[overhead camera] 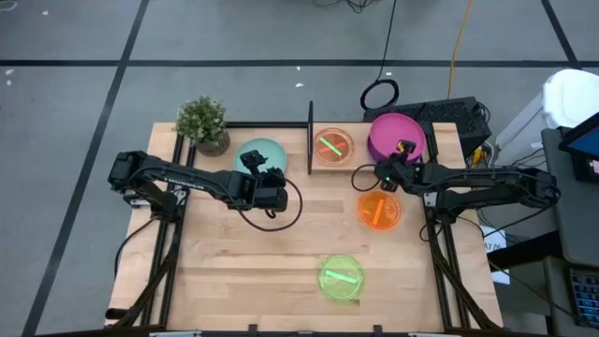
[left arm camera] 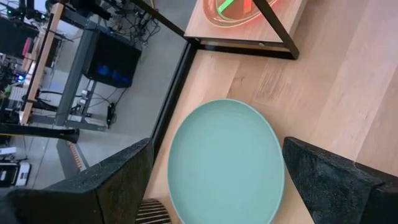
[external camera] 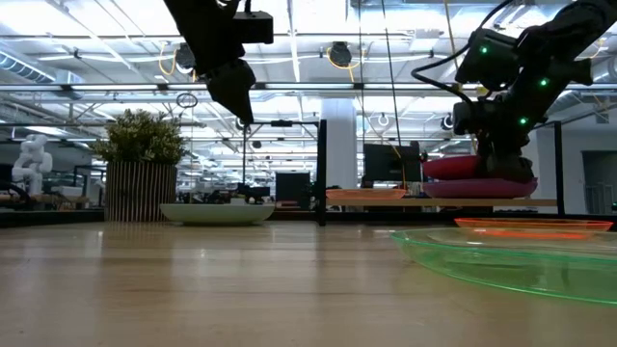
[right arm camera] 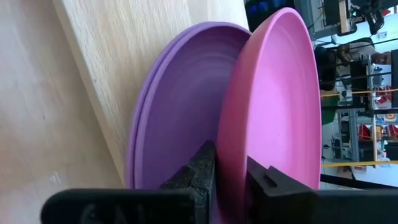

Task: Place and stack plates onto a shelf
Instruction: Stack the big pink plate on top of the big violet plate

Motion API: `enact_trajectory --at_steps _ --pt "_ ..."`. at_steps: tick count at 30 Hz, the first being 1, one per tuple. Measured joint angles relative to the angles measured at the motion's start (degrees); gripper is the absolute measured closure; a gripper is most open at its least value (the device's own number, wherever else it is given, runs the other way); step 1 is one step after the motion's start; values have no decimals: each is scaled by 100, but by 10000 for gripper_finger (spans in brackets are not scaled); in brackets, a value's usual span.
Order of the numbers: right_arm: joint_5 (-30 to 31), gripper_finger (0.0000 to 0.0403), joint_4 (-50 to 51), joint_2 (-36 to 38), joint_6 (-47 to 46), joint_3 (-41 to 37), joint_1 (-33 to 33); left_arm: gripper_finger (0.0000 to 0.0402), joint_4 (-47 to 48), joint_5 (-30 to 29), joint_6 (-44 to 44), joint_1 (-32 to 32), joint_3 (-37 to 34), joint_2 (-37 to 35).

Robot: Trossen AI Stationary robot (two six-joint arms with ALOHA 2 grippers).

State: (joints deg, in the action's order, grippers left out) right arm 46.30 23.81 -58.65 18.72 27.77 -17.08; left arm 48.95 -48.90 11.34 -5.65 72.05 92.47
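Note:
A magenta plate (right arm camera: 273,93) sits tilted on two stacked purple plates (right arm camera: 180,106) at the right end of the shelf (overhead camera: 360,161); my right gripper (right arm camera: 231,163) is shut on its near rim. A light orange translucent plate (overhead camera: 332,146) lies on the shelf beside the black upright panel (overhead camera: 310,139). Left of the panel, a pale teal plate (left arm camera: 224,165) lies flat on the table, and my left gripper (left arm camera: 217,193) hangs open well above it, one finger over each side. An orange plate (overhead camera: 378,210) and a green plate (overhead camera: 341,277) lie on the table. My right gripper pinches the magenta plate's near rim (right arm camera: 233,146) between its two fingers, one finger (right arm camera: 199,177) under the rim against the purple plate, the other on top. The fingers slant down from the table's right side. The near rim is raised; the far rim (right arm camera: 249,34) rests on the purple plates.
A potted plant (overhead camera: 203,124) stands at the table's far left corner, close to the teal plate. A black cable loop (overhead camera: 379,94) and boxes lie beyond the far edge. Bare tabletop spreads over the near left part.

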Motion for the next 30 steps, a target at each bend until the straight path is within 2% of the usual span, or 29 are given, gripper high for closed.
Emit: enact_trajectory --at_steps 5,9,17,24,30 --pt "-37 369 2 0 7 0 125 41 0 2 42 11 0 0" --pt "-472 369 0 0 33 0 226 41 -2 96 98 85 0 0" --pt "-515 363 0 0 35 0 258 41 -14 269 131 190 0 2" --pt "-563 315 -107 13 78 0 258 41 -37 307 135 188 0 4" --pt "-596 274 -82 240 15 228 261 41 -190 567 135 188 0 4"
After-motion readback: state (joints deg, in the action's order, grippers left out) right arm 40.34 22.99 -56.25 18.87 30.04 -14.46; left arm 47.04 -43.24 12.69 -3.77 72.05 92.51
